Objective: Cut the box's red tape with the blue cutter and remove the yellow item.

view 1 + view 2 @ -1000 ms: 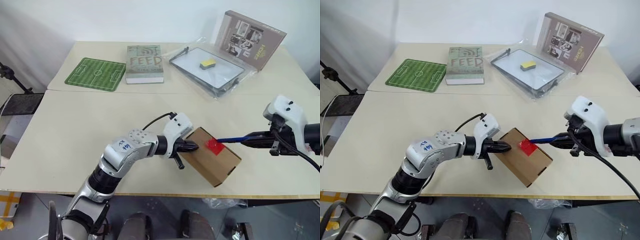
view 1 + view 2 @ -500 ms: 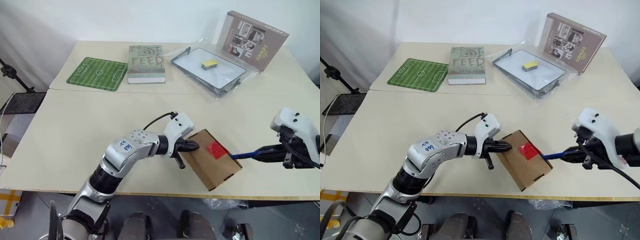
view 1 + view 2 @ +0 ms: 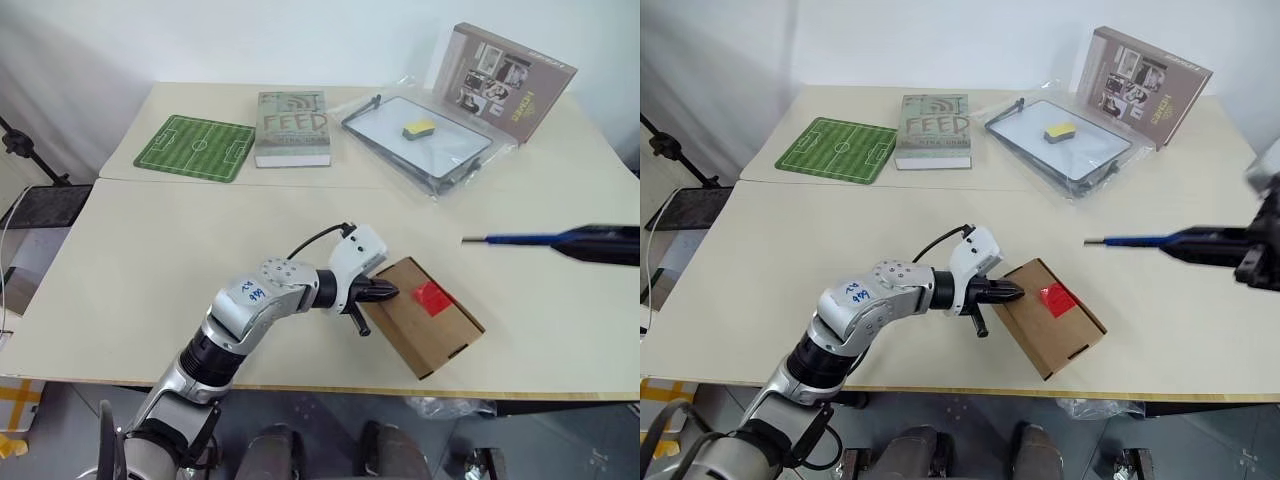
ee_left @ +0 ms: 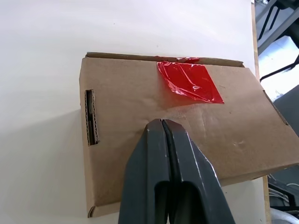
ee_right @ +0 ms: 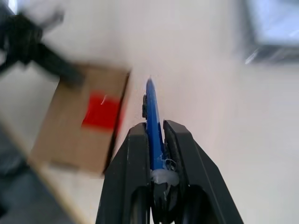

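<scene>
Cardboard, small and plain brown, forms the box [image 3: 422, 315] at the near edge of the pale bench [image 3: 150, 260], flaps shut under a red tape patch [image 3: 432, 296]. Left fingers [image 4: 164, 163], pressed together and empty, touch its top. Right fingers [image 5: 180, 154] clamp the slim blue cutter [image 3: 515, 239] above the bench, right of the box. Far off, a white board wrapped in clear plastic holds a yellow sponge [image 3: 416, 127].

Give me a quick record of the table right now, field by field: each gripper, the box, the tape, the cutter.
left gripper: shut, tips pressed against the box
right gripper: shut on the blue cutter, held off the box
box: lying on the table near the front edge, flaps closed
red tape: on the box's top face
blue cutter: above the table, apart from the box
</scene>
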{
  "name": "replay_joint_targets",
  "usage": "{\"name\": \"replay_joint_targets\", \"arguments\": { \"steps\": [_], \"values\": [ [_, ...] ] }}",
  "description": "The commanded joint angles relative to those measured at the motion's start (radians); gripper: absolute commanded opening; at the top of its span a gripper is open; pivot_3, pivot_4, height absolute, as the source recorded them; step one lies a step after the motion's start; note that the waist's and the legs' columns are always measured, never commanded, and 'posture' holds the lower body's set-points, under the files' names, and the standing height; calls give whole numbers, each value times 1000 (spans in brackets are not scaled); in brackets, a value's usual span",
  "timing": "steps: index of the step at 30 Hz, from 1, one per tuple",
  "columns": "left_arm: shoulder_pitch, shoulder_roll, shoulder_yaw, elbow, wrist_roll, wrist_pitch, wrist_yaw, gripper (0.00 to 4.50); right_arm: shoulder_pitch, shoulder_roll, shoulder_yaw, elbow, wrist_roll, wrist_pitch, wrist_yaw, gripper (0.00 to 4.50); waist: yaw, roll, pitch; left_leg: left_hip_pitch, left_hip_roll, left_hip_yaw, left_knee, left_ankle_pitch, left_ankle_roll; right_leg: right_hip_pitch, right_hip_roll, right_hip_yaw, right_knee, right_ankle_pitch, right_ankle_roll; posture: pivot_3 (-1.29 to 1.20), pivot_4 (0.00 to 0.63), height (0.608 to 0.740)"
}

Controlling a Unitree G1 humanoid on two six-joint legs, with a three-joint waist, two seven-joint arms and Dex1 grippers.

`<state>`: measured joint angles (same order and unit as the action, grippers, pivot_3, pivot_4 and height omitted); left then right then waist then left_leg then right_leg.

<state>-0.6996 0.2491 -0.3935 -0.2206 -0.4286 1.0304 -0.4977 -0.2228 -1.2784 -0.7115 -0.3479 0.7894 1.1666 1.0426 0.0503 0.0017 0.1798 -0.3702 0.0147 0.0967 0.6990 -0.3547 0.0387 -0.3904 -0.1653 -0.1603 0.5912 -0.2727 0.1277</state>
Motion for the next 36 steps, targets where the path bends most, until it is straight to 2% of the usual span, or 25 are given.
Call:
{"name": "replay_joint_targets", "arguments": {
  "steps": [1, 5, 10, 14, 20, 26, 27, 30, 33, 36],
  "values": [
    [-2, 11, -28, 60, 53, 6, 6, 31, 3, 127, 2, 44, -57, -119, -101, 168, 0, -1, -1, 0, 0, 0, 0, 0, 0, 0, 0, 0, 0, 0, 0, 0, 150, 740],
    [-13, 6, -26, 72, 53, -5, 4, 31, 97, 309, 56, 142, -175, -330, -167, 168, 3, -2, -1, 0, -1, 1, 0, 0, 0, 0, 0, 0, 1, 1, 1, 0, 150, 740],
    [-21, -1, 1, 77, 45, -16, 10, 31, 153, 479, 69, 316, -234, -505, -215, 168, -1, 0, -2, 0, -2, 3, 0, 1, 1, 0, 0, 1, 2, 1, 2, 0, 150, 740],
    [-14, -9, 38, 71, 32, -18, 18, 31, 141, 540, 90, 423, -267, -566, -276, 168, -7, 2, -2, 0, -2, 3, 0, 2, 1, -1, 1, 1, 2, 2, 2, 0, 150, 740],
    [-15, -1, 124, 20, -3, -14, 14, 0, 125, 539, 126, 465, -268, -563, -295, 2183, -24, 5, -1, 0, -1, 3, -1, 2, 1, -1, 1, 1, 3, 2, 2, 0, 150, 740],
    [-5, 62, 263, -119, -120, 110, -26, 0, 175, 422, 150, 373, -293, -562, -246, 4265, -26, 10, 2, -1, -1, 4, -2, 2, 1, -2, 1, 2, 1, 2, 2, 0, 150, 740],
    [6, 85, 297, -154, -165, 164, -44, 0, 170, 400, 164, 340, -306, -569, -248, 4472, -26, 10, 2, -1, -1, 4, -3, 2, 1, -3, 1, 2, 1, 2, 2, 0, 150, 740],
    [61, 164, 346, -224, -260, 270, -97, 0, 149, 335, 248, 253, -346, -585, -223, 4472, -30, 10, 2, 0, -1, 4, -3, 2, 1, -3, 1, 2, 1, 2, 2, 0, 150, 740],
    [135, 226, 310, -233, -256, 282, -106, 0, 78, 304, 351, 227, -347, -525, -202, 4472, -28, 10, 3, 0, 0, 4, -3, 2, 1, -3, 2, 2, 1, 2, 2, 0, 150, 740],
    [202, 259, 243, -241, -227, 263, -95, 0, -11, 295, 475, 229, -366, -454, -198, 3835, -26, 10, 3, 0, -1, 4, -3, 2, 1, -3, 2, 3, 1, 2, 2, 0, 150, 740]
  ]
}}
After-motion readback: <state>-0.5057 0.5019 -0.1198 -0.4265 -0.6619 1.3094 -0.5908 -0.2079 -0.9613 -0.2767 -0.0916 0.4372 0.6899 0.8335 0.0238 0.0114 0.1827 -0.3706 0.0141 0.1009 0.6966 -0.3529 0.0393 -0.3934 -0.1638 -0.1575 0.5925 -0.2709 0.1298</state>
